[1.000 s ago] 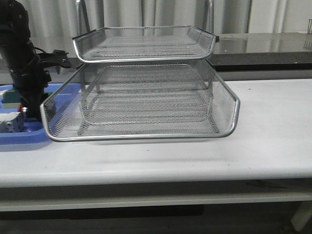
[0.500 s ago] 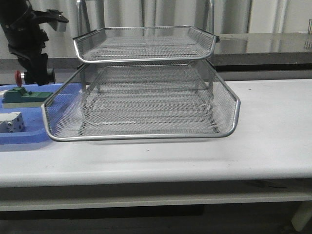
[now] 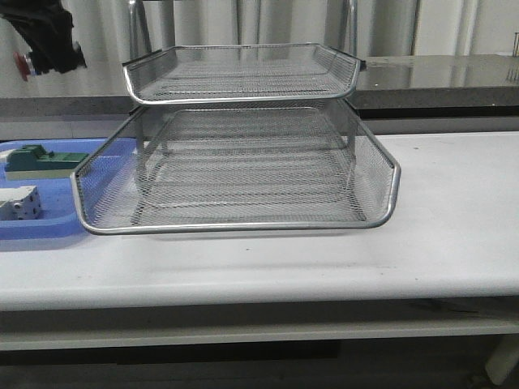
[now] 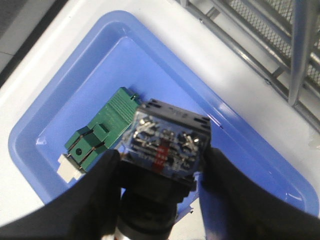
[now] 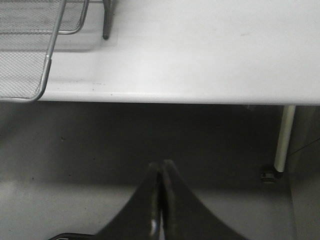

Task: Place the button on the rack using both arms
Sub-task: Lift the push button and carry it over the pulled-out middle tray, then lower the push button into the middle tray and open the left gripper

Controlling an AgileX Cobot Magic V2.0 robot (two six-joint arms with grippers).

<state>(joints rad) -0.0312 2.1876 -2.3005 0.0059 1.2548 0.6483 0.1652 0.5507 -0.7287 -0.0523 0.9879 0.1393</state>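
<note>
Two risks: the left hand [image 4: 160, 170] is clamping the button [image 4: 165, 145] high above the blue tray [image 4: 45, 130], beside the rack [image 3: 235, 154], so it may be slipping or clipping the rim; the right hand [image 5: 161, 200] is hanging with fingers together off the bench [image 5: 200, 50].

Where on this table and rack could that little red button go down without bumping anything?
Both visible mesh tiers of the rack lie bare. So does the white table right of the rack and the strip along its front. The blue tray on the left is crowded, with a green block and white block.
</note>
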